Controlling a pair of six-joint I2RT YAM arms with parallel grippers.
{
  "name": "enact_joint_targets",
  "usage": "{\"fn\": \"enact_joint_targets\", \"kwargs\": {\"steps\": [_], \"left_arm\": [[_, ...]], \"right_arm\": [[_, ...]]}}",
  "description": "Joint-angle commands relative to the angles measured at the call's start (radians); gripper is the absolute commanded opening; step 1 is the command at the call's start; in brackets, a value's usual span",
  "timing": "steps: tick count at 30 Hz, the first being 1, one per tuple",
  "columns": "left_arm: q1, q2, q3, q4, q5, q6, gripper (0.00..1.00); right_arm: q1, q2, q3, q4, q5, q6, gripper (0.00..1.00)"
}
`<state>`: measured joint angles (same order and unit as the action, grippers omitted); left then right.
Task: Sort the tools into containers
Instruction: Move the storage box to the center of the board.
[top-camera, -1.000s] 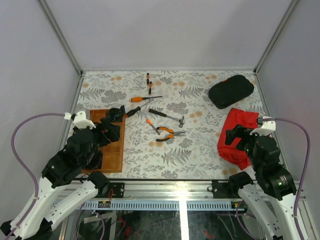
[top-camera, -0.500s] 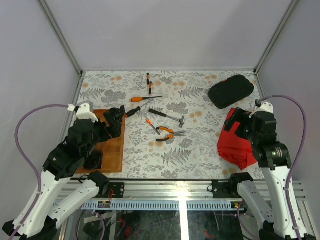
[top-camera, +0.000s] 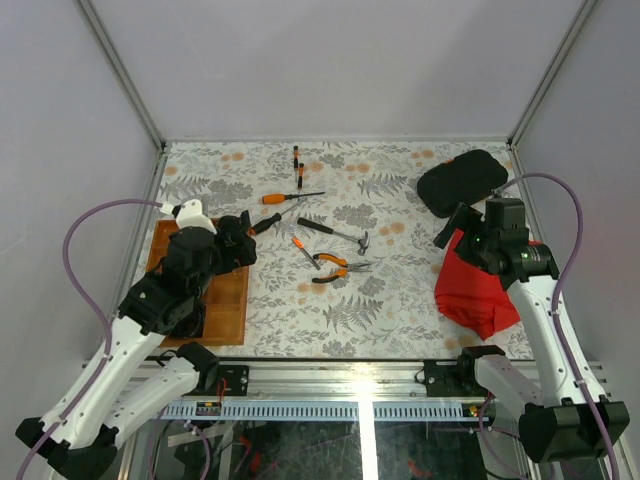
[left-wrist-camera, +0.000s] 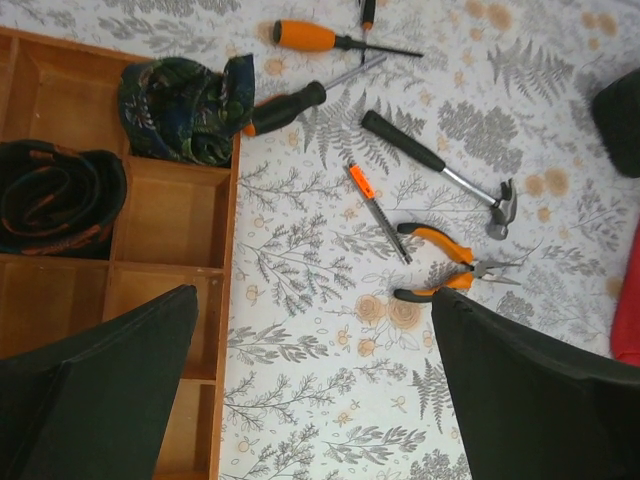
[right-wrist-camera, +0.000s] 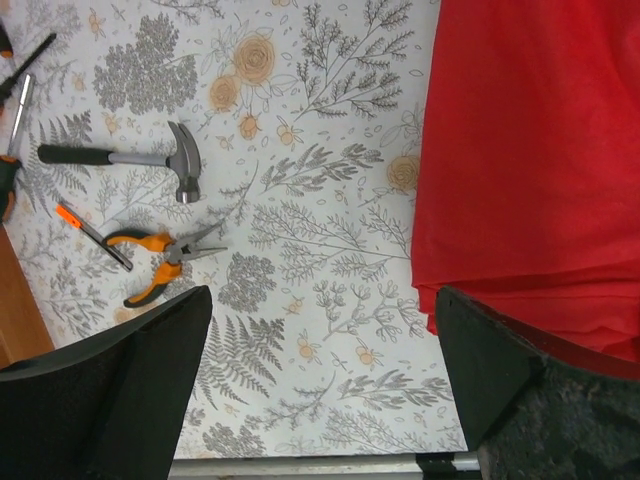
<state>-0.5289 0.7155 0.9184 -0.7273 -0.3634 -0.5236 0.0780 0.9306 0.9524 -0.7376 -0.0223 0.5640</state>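
The tools lie loose mid-table: an orange screwdriver (top-camera: 285, 197) (left-wrist-camera: 310, 36), a black-handled screwdriver (top-camera: 265, 222) (left-wrist-camera: 285, 105), a hammer (top-camera: 335, 232) (left-wrist-camera: 440, 170) (right-wrist-camera: 130, 158), orange pliers (top-camera: 335, 267) (left-wrist-camera: 440, 265) (right-wrist-camera: 160, 262), a small orange driver (top-camera: 300, 248) (left-wrist-camera: 375, 200) and tiny drivers (top-camera: 297, 165). The black case (top-camera: 462, 182) lies shut at the far right. The wooden tray (top-camera: 225, 300) (left-wrist-camera: 170, 210) sits at the left. My left gripper (top-camera: 238, 238) (left-wrist-camera: 315, 400) hangs open over the tray's right edge. My right gripper (top-camera: 452, 228) (right-wrist-camera: 320, 390) is open and holds nothing, beside the red cloth.
A crumpled red cloth (top-camera: 480, 280) (right-wrist-camera: 540, 150) covers the near right of the table. In the tray's far compartments lie a dark patterned cloth (left-wrist-camera: 185, 95) and a coiled black strap (left-wrist-camera: 55, 195). White walls with metal posts enclose the floral tabletop.
Both arms have sunk and swung inward: the left gripper from over the tray's far part to its far right edge, the right one from the near right to the red cloth's far left edge.
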Motion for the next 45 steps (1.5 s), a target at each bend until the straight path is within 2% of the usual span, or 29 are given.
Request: {"fn": "enact_joint_targets", "kwargs": {"steps": [1, 6, 15, 19, 22, 25, 29, 34, 37, 40, 43, 45], "left_arm": [[0.009, 0.020, -0.055, 0.109, 0.047, -0.012, 1.00], [0.010, 0.069, -0.077, 0.122, 0.082, -0.020, 1.00], [0.010, 0.109, -0.080, 0.134, 0.139, -0.013, 1.00], [0.009, 0.102, -0.086, 0.163, 0.212, 0.015, 1.00], [0.011, 0.096, -0.088, 0.161, 0.205, 0.017, 1.00], [0.011, 0.088, -0.091, 0.160, 0.194, 0.015, 1.00], [0.011, 0.089, -0.093, 0.161, 0.194, 0.016, 1.00], [0.012, 0.109, -0.089, 0.158, 0.201, 0.017, 1.00], [0.014, 0.117, -0.088, 0.157, 0.196, 0.017, 1.00], [0.013, 0.122, -0.090, 0.157, 0.196, 0.017, 1.00], [0.014, 0.132, -0.089, 0.157, 0.198, 0.017, 1.00], [0.015, 0.137, -0.087, 0.157, 0.201, 0.017, 1.00]], "right_arm": [[-0.008, 0.040, 0.034, 0.090, 0.026, 0.080, 0.99], [-0.009, 0.166, 0.098, 0.159, 0.088, 0.075, 0.99], [-0.028, 0.477, 0.302, 0.294, 0.296, 0.051, 0.99], [-0.105, 0.612, 0.415, 0.390, 0.197, 0.056, 0.99], [-0.168, 0.685, 0.454, 0.486, 0.085, 0.099, 0.99], [-0.208, 0.775, 0.506, 0.537, 0.042, 0.115, 0.99], [-0.250, 0.934, 0.677, 0.485, 0.048, 0.097, 0.99], [-0.269, 1.261, 1.153, 0.191, 0.135, 0.043, 0.99], [-0.273, 1.383, 1.325, 0.150, 0.190, 0.013, 0.99], [-0.281, 1.405, 1.304, 0.283, 0.167, -0.020, 0.99], [-0.296, 1.403, 1.240, 0.429, 0.049, -0.080, 0.99], [-0.305, 1.401, 1.196, 0.504, -0.012, -0.063, 0.99]]}}
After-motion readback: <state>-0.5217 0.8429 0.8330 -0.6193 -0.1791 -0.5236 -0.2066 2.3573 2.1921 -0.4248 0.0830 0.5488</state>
